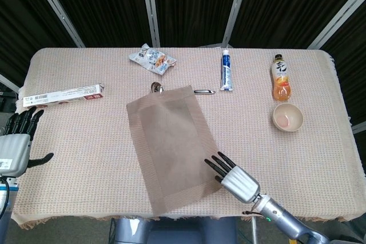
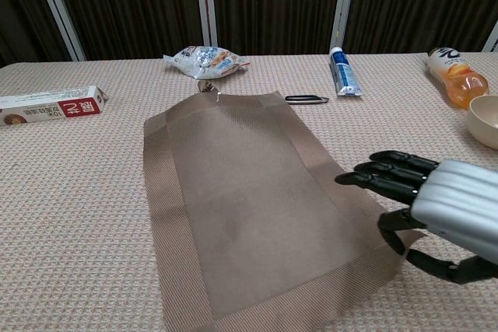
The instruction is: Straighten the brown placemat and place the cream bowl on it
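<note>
While right hand [image 1: 237, 177] fingers [image 2: 383, 173] pinch its edge, placemat [image 1: 171, 144] lies flat.

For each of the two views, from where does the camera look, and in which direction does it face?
Head view: high above, looking steeply down on the whole table; shows left hand and right hand.
Chest view: low at the near edge, facing across toward the dark curtain; shows only the right hand.
Shared: brown placemat, cream bowl, right hand.
</note>
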### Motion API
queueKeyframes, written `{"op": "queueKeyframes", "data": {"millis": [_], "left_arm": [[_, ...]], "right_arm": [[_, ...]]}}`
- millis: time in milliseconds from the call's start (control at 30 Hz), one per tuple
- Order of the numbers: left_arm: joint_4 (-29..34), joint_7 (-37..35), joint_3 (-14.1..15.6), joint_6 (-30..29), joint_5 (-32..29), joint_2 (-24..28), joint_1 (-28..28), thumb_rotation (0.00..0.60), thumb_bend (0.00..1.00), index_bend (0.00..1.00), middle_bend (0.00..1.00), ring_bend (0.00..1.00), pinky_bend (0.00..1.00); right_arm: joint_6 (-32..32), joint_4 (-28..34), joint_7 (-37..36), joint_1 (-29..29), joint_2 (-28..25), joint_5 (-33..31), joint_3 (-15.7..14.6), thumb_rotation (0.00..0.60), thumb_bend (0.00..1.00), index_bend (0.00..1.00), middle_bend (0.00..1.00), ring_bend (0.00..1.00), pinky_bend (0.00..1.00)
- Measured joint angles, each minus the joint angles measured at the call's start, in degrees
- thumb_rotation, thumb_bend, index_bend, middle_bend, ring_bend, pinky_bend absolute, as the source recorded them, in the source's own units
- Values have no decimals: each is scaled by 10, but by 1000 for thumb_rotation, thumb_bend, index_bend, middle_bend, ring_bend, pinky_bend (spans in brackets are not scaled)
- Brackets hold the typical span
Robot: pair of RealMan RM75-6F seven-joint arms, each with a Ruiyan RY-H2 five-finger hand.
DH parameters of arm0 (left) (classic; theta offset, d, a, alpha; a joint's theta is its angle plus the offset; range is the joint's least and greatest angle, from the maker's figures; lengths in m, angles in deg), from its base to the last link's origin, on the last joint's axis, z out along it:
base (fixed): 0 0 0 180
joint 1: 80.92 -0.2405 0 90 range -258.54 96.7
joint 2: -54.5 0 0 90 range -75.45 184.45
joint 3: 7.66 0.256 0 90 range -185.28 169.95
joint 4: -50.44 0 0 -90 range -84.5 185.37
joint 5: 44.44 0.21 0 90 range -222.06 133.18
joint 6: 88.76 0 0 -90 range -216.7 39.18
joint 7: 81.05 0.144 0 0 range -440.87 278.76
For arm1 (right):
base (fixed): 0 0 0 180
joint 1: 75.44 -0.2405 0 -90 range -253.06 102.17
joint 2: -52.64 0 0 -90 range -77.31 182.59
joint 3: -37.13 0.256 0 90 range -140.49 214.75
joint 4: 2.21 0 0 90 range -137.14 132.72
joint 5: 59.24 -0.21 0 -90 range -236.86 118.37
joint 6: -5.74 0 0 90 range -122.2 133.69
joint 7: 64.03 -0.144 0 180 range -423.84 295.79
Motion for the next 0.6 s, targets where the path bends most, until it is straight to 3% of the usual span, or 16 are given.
{"op": "queueKeyframes", "data": {"millis": [267,400,600], "left_arm": [[5,9,4,0,6,-2,0,600,0,0,0,0,0],[4,17,6,1,5,-7,1,600,0,0,0,0,0],[1,26,6,6,1,-14,3,600,0,0,0,0,0]], "right_arm": [[-139,-51,8,19,-140,119,-54,600,383,781,4,0,0],[-155,-96,17,13,-172,131,-48,600,382,781,6,0,0],[-136,-154,9,-35,-180,130,-12,600,382,781,15,0,0]]}}
